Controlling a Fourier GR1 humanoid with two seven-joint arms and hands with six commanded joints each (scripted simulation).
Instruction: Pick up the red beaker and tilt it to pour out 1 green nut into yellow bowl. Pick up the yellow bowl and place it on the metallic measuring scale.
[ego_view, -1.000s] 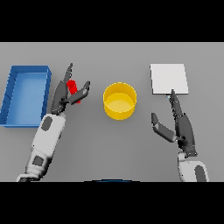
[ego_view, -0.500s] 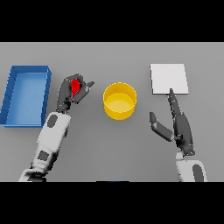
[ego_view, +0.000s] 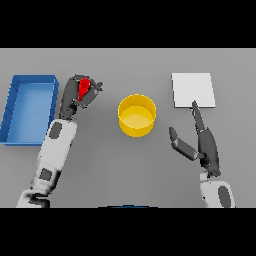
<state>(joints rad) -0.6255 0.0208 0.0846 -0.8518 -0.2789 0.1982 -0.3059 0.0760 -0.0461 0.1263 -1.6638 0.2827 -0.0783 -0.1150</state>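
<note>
In my left hand (ego_view: 75, 96), over toward the left side of the table (ego_view: 128, 175), is the red beaker (ego_view: 83, 87). My fingers and thumb are curled round it, so only a bit of red shows between them, with the rest hidden behind the dark fingers. Can't really tell from here if it's upright or tipped, and I can't see anything inside it either.

Just to the left of that hand is the blue bin (ego_view: 30, 107), a long open box lying near the table's left edge. My forearm runs down from the hand toward the lower left, right beside the bin's near corner.

To the right of the beaker, with a clear gap between, is the yellow bowl (ego_view: 136, 116). It's sitting flat on the table about mid-scene, round and open at the top, and nothing's touching it.

Further right and a bit farther back is the scale (ego_view: 193, 90), which looks like a pale flat square plate. It's apart from the bowl.

My right hand (ego_view: 205, 145) is on the near right side, below the scale. Fingers are straight and relaxed, thumb stuck out to the left toward the bowl, holding nothing. The longest fingertip reaches up about to the scale's near edge, though I can't tell if it's touching.
</note>
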